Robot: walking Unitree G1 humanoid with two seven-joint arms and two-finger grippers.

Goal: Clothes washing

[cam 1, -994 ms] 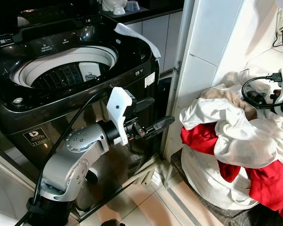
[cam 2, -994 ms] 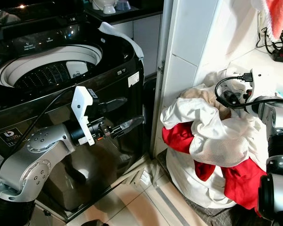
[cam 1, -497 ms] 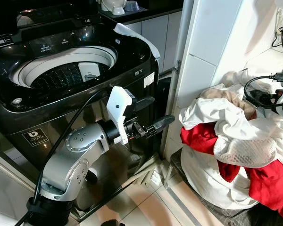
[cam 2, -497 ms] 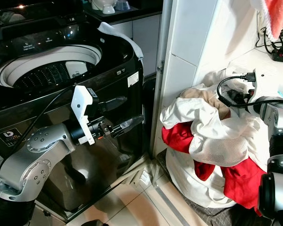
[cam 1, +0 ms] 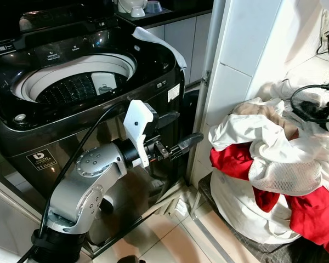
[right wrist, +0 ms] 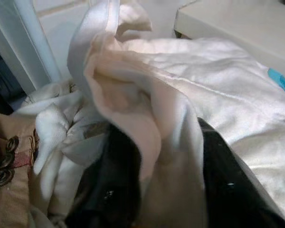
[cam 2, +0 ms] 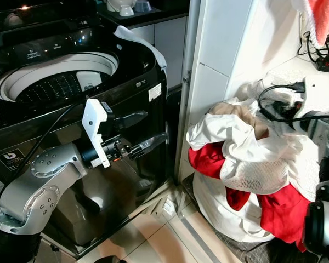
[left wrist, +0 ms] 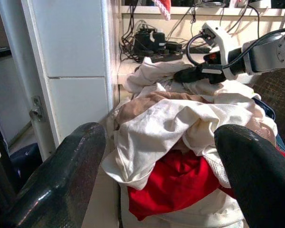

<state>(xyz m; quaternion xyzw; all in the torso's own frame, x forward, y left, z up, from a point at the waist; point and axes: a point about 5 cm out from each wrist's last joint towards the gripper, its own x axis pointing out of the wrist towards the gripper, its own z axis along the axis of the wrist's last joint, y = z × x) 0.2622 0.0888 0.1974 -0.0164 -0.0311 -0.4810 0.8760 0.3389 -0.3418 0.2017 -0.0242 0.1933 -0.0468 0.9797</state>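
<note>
right wrist view has the right gripper (right wrist: 156, 190) clenched on a fold of pale cream cloth (right wrist: 133, 95) atop the heaped laundry pile (cam 1: 268, 164). black top-loading washing machine (cam 1: 82, 82) lies leftward, nearer the released left gripper (cam 1: 178, 134).

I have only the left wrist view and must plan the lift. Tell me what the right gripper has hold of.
Observer: The right gripper has a fold of cream cloth between its fingers, at the top of the pile.
Operator: Report the washer.
Observer: The washer stands on the robot's left of the pile, lid up, and the drum shows bare metal.
Operator: Give me the left gripper's place.
Observer: The left gripper is open in front of the washer's front panel, pointing toward the pile.
</note>
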